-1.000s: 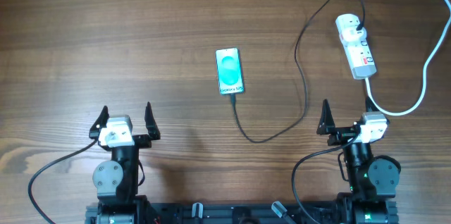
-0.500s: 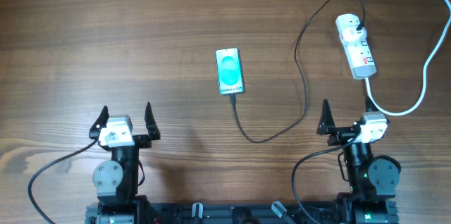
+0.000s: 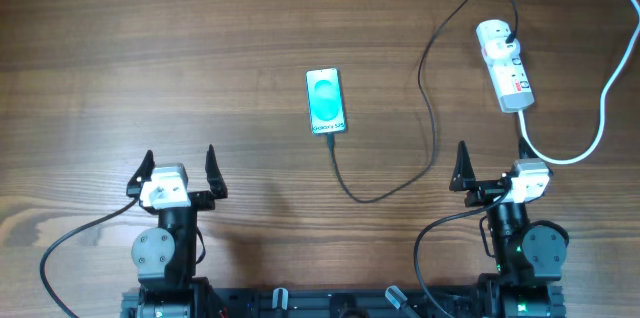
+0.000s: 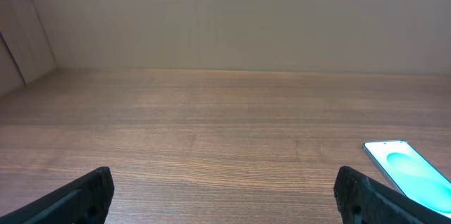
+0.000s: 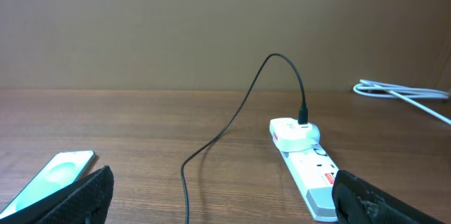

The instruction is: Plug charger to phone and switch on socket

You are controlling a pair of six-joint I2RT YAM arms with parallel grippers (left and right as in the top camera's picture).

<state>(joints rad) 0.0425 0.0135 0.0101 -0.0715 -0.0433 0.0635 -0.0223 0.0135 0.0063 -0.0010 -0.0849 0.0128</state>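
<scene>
The phone [image 3: 325,101] lies flat mid-table, cyan screen up; it also shows in the left wrist view [image 4: 411,179] and the right wrist view [image 5: 51,175]. The black charger cable [image 3: 432,138] runs from a white adapter on the socket [image 3: 505,78] in a loop, and its plug is in the phone's near end. The socket also shows in the right wrist view [image 5: 310,171]. My left gripper [image 3: 179,170] is open and empty at the front left. My right gripper [image 3: 492,166] is open and empty at the front right.
A thick white cord [image 3: 600,108] curves from the socket's near end up to the back right corner, and shows in the right wrist view [image 5: 402,94]. A wall stands behind the table's far edge.
</scene>
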